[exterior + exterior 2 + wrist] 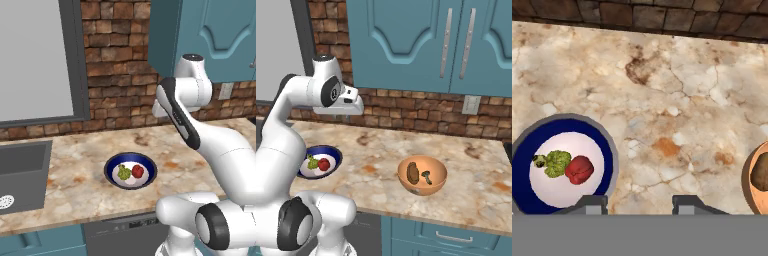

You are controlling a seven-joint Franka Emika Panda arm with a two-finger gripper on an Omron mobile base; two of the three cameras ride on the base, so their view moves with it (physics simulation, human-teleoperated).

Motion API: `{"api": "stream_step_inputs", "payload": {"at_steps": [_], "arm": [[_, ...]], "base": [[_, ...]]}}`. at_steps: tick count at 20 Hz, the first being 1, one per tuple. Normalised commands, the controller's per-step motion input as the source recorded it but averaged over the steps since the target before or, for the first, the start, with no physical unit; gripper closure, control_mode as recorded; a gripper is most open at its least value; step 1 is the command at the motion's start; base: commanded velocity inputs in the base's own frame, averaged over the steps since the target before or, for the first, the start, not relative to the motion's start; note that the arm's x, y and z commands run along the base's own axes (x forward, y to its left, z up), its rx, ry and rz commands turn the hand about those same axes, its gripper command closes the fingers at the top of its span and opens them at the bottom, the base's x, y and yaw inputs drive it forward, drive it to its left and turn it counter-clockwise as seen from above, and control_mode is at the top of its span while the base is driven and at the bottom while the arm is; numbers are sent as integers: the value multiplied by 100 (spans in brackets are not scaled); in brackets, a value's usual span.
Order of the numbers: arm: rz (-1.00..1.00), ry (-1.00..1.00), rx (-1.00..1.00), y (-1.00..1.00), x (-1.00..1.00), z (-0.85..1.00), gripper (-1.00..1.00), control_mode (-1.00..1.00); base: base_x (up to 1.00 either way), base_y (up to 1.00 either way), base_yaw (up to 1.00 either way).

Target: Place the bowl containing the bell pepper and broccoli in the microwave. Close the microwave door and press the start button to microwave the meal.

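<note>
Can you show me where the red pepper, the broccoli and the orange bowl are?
bell pepper [579,169], hand view, middle of its red skin
broccoli [557,163], hand view, its green top
orange bowl [439,172], right base view, inner wall

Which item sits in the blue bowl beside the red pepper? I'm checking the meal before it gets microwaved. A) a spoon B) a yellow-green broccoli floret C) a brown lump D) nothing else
B: in the hand view the bowl holds the broccoli touching the bell pepper; the brown lumps lie in the separate orange bowl.
</note>
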Motion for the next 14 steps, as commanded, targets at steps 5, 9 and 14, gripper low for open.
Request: {"api": "stream_step_inputs", "payload": {"at_steps": [5, 9, 14], "arm": [[0, 0, 0, 0, -18, -6, -100, -100], [-1, -10, 0, 6, -57, -44, -100, -100], [-3, -12, 8, 10, -52, -55, -100, -100]], "base": [[0, 0, 0], [0, 0, 0], [0, 0, 0]]}}
